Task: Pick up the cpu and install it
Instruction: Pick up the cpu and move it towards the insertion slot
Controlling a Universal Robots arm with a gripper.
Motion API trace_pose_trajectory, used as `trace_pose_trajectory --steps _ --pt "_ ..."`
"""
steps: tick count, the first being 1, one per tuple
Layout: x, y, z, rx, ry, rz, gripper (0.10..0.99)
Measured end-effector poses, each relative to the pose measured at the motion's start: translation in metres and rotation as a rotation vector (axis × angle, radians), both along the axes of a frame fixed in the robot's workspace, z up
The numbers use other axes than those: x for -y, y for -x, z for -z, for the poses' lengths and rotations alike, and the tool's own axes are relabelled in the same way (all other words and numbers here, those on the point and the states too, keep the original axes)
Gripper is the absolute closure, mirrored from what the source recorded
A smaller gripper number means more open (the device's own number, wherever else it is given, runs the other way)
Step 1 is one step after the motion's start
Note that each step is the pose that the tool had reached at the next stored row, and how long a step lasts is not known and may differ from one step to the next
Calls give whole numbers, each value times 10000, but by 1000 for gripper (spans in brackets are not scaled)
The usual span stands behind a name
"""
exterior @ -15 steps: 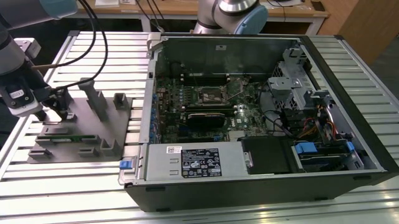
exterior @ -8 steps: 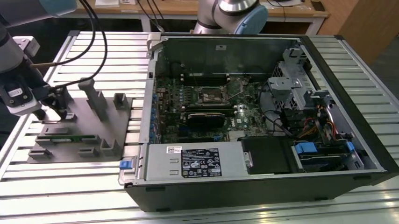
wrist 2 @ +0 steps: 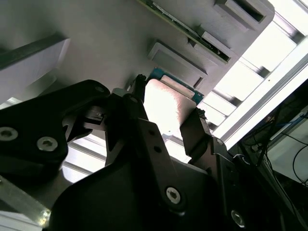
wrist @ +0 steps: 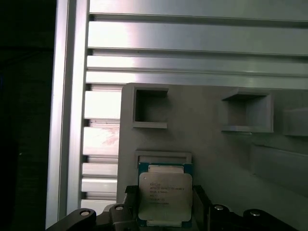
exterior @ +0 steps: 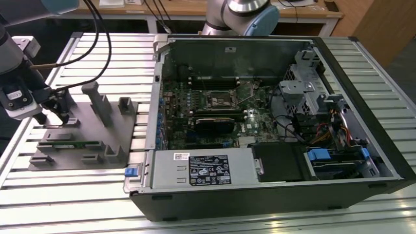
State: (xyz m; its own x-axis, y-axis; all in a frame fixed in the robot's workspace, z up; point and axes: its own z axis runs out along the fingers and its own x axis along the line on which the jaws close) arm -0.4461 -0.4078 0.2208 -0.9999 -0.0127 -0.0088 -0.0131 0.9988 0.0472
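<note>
While the arm stood at the exterior view's left, the gripper (exterior: 57, 109) was low over the fixture (exterior: 123, 131), close to that fixture's left edge and toward its far corner. The relation that mattered was plain in both wrist views: the cpu (wrist: 165, 192) lay directly between the fingers (wrist 2: 193, 132), not off to either side of them. It lay flat, pale top up, in a shallow pocket beside the fixture's edge, where the grey plate gave way to the slatted table (wrist: 103, 103). The chip was close to square, so it had no real long axis. The two fingers met it on opposite edges, leaving the other two edges free.

I judged the gripper clamped on the cpu, since each finger sat against a chip edge with no gap showing. I could not tell whether the chip had left the pocket floor.

The socket (exterior: 217, 100) sat on the board inside the open case (exterior: 260, 53). It was well apart from the gripper, toward the exterior view's right, with the case wall between them.
</note>
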Motion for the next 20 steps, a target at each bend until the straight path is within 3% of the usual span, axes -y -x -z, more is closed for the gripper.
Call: trace_pose_trajectory --steps 20 --pt "0 0 -77 0 -54 0 541"
